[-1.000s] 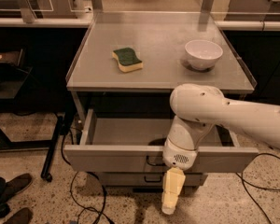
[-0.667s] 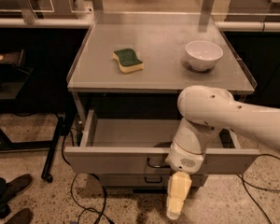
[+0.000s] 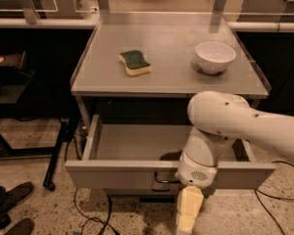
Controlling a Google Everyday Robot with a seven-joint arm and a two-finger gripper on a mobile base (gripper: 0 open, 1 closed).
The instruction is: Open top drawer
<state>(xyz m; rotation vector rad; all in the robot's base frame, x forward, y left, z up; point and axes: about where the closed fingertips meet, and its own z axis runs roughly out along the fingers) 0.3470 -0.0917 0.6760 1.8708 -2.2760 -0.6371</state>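
The top drawer (image 3: 118, 174) of the grey metal cabinet stands pulled out, and its bare inside (image 3: 137, 142) shows. Its small dark wire pull handle (image 3: 161, 179) sits at the middle of the front, partly hidden behind my arm. My gripper (image 3: 187, 214), pale yellow, hangs pointing down just below the drawer front and a little right of the handle. It holds nothing that I can see. My white arm (image 3: 235, 124) reaches in from the right, over the drawer's right half. The lower drawers are partly hidden under the open one.
On the cabinet top (image 3: 171, 77) lie a green-and-yellow sponge (image 3: 135, 62) and a white bowl (image 3: 214, 57). Cables (image 3: 95, 212) run over the speckled floor in front. Dark table legs (image 3: 59, 151) stand at the left, and shoes (image 3: 10, 204) show at the bottom left.
My arm and gripper have shifted a little to the right along the drawer front. The drawer has come open a little further.
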